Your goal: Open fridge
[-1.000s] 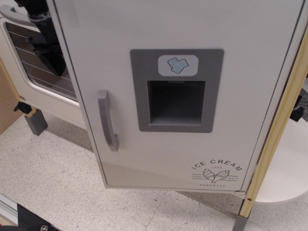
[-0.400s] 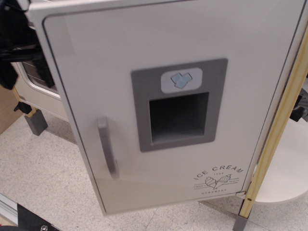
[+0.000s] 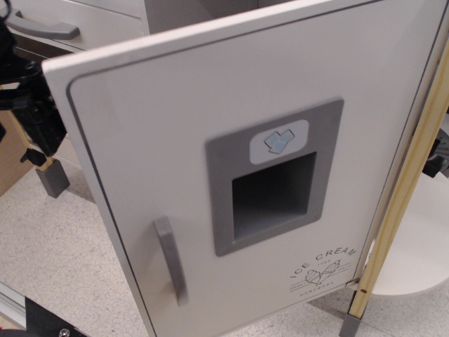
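The fridge door (image 3: 161, 140) is large and white, with a vertical grey handle (image 3: 170, 260), a grey ice-dispenser recess (image 3: 273, 196) and an "ICE CREAM" logo (image 3: 323, 270). It stands swung out towards the camera, hinged on the right, so its top edge shows and there is a gap behind it. My gripper (image 3: 31, 105) is a dark shape at the far left, behind the door's free edge and partly hidden. I cannot tell how its jaws stand or whether it touches the door.
The oven door's horizontal grey handle (image 3: 42, 28) shows at the top left. A wooden post (image 3: 403, 196) runs down the right side, with a white round surface (image 3: 421, 246) beyond it. A grey cabinet foot (image 3: 52, 179) stands on the speckled floor (image 3: 63, 260).
The fridge door has swung further open, its free left edge coming towards the camera and its top edge coming into sight. The dark gripper has moved left and down beside the door's edge.
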`<state>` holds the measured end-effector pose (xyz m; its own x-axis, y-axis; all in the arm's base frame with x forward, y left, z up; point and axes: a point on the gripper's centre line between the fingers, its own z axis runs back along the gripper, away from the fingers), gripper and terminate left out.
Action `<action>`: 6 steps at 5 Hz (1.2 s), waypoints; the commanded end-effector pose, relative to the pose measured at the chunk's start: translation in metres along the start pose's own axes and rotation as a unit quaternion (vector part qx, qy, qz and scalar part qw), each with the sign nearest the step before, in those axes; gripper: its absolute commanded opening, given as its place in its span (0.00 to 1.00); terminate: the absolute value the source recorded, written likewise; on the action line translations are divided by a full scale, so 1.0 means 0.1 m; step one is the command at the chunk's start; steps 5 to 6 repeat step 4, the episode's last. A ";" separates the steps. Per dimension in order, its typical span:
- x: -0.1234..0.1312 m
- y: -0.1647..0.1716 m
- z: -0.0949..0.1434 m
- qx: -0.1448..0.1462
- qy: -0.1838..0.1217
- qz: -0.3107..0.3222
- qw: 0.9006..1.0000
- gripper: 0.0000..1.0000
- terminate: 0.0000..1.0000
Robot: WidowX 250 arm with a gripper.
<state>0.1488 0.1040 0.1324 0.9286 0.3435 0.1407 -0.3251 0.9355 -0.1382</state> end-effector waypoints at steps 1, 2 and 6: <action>-0.34 -0.15 0.14 0.002 0.000 -0.050 0.999 1.00 0.00; -0.34 -0.15 0.14 0.002 0.000 -0.050 0.999 1.00 0.00; -0.34 -0.15 0.14 0.002 0.000 -0.050 0.999 1.00 1.00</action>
